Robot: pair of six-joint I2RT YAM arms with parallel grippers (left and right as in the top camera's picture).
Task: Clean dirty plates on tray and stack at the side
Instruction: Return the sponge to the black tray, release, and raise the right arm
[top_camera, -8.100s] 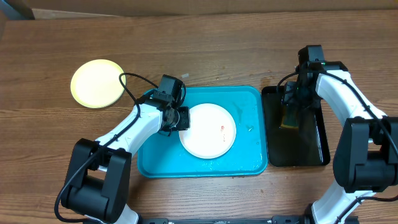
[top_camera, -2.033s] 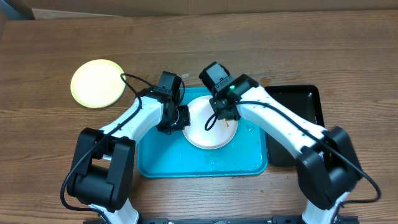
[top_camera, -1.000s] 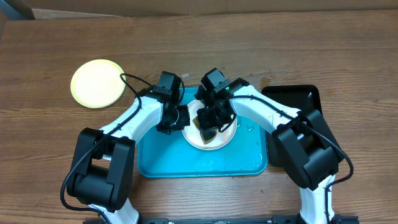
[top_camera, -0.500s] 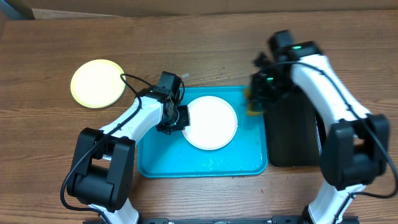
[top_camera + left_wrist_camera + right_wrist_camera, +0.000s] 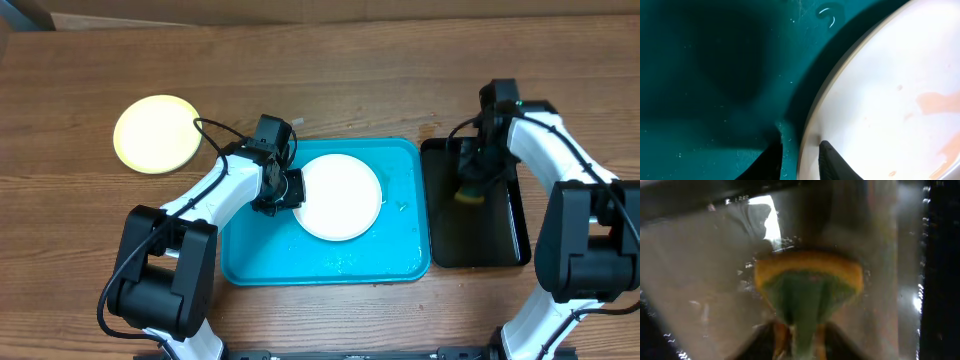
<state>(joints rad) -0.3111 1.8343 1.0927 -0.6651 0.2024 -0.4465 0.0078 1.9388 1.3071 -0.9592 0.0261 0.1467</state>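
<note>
We see the left end effector (image 5: 287,189) open at the left rim of the round white plate (image 5: 342,197), which lies mid-frame in the large turquoise plastic tray (image 5: 400,258). At right, the right end effector (image 5: 470,182) grips a yellow-green sponge (image 5: 807,280) over the narrow black tray (image 5: 500,240). A lime-yellow round plate (image 5: 155,133) sits upper left on the wooden tabletop (image 5: 350,80).

— Can you read anything down there? A brand, a number?
— No, nothing. The blue tray (image 5: 400,262) is plain, and so are the white plate (image 5: 340,197) and the yellow plate (image 5: 155,133).
— What about the black tray (image 5: 500,240), or the sponge (image 5: 468,192)?
— No lettering on either. The left arm (image 5: 215,195) and right arm (image 5: 550,150) show bare white shells, with no label I can make out.
</note>
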